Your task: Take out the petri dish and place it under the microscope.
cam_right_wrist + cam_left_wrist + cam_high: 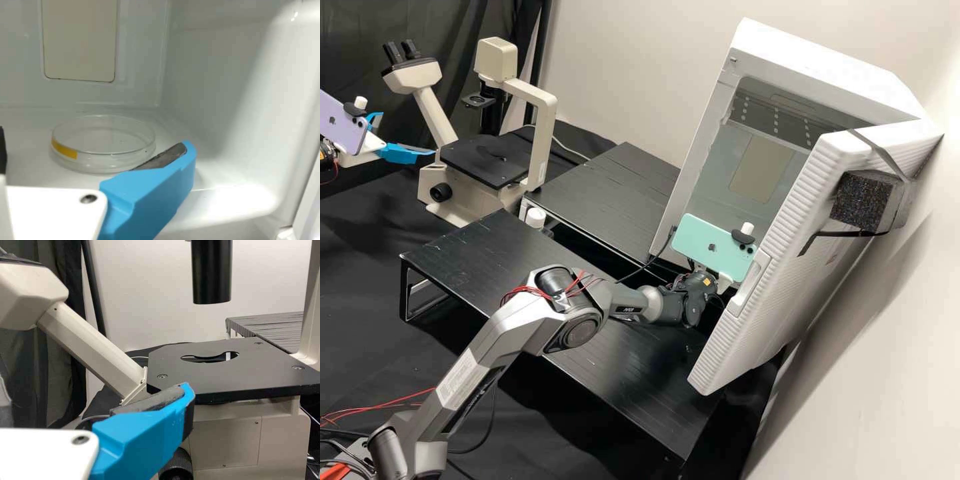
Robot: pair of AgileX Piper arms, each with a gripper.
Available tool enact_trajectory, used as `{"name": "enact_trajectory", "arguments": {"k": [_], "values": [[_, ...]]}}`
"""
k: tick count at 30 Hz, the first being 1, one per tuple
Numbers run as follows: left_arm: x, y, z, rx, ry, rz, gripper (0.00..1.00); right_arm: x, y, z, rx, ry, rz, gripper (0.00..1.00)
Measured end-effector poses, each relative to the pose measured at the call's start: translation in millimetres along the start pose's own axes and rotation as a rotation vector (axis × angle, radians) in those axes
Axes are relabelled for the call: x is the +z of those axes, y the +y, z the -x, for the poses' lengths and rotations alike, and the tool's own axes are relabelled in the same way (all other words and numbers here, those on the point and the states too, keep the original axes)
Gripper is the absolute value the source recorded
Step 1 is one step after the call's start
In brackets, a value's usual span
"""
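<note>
The petri dish (pixel 110 159) lies flat on the floor of the white box (pixel 693 187), a yellow label (pixel 64 150) on its side. The right claw (pixel 94 150) is shut at the dish: its blue finger (pixel 162 185) is just beside the glass, and the dark edge across from it is, I think, the other finger, though too little of it shows to be certain. Nothing is pinched; the claw likely has to open to take the dish across its round wall, level, so the clear glass does not tip or slip.

The door (pixel 780 300) stands open, which lets the right arm (pixel 633 303) in from the front; its edge and the box wall could catch the wrist on the way out. The next step, as I judge it, is to open the claw, close gently on the dish and lift it clear, so the task is at an early stage.

Beyond the low black table (pixel 467 260) is the microscope (pixel 543 133). Its flat stage (pixel 195 377) has an opening under a black tube (pixel 212 270), where the dish should end up. The left claw (pixel 405 133) hangs beside the microscope, its fingers apart and holding nothing, perhaps placed there to receive or settle the dish.
</note>
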Motion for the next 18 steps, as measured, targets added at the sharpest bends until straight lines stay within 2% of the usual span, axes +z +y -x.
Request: {"name": "enact_trajectory", "arguments": {"k": [18], "values": [[0.0,0.0,0.0,0.000,0.000,0.000,1.00,0.0,0.0,0.0,0.000,0.000,-0.007,0.00]]}}
